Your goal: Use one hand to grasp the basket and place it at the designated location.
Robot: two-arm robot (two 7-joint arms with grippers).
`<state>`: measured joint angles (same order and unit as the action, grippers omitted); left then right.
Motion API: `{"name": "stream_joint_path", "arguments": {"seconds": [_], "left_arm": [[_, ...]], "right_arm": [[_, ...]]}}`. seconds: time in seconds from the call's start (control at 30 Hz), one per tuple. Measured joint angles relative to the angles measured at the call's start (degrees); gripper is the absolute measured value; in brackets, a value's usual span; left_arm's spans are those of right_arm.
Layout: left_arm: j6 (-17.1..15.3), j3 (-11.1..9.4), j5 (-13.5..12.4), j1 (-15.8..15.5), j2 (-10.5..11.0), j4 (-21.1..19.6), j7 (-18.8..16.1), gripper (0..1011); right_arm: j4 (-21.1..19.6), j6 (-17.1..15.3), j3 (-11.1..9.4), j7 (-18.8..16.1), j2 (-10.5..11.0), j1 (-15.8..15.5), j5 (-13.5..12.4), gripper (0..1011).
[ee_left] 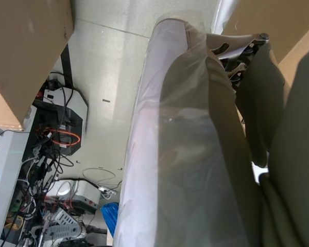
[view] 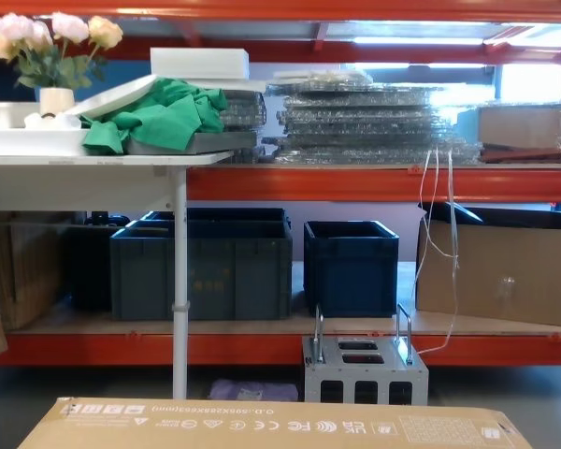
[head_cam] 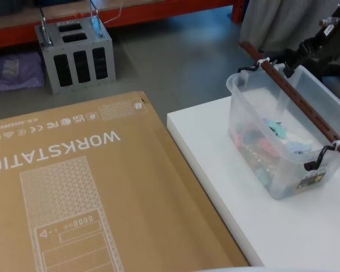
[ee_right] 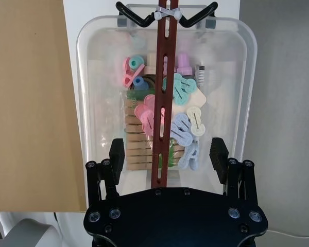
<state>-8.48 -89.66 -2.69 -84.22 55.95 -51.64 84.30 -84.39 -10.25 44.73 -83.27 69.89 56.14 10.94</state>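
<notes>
The basket [head_cam: 283, 141] sits on the white surface [head_cam: 260, 226] at its right side, near the far edge, beside the big cardboard box [head_cam: 73, 187]; one reddish-brown bar handle [ee_right: 162, 103] runs along its length, tied at each end with a white zip tie [ee_right: 168, 11]. The right gripper [ee_right: 167, 157] hovers over the middle of the bar, jaws spread wide on either side of it and not touching. Gripped near the bar's middle, the basket might still tilt and spill its many clips [ee_right: 180, 90], too jumbled to count; the ties might also slip. The left gripper is parked low by the floor; whether its jaws are open cannot be told.
</notes>
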Motion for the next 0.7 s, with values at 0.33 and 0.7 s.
{"name": "stream_joint_path", "arguments": {"seconds": [0.33,0.7], "left_arm": [[0.0,0.0,0.0,0.0,0.0,0.0,0.0,0],[0.0,0.0,0.0,0.0,0.0,0.0,0.0,0]], "right_arm": [[-0.4,0.5,-1.5,-0.7,-0.3,-0.4,-0.7,1002],[-0.7,0.5,-2.4,-0.9,-0.3,-0.5,-0.8,1001]]}}
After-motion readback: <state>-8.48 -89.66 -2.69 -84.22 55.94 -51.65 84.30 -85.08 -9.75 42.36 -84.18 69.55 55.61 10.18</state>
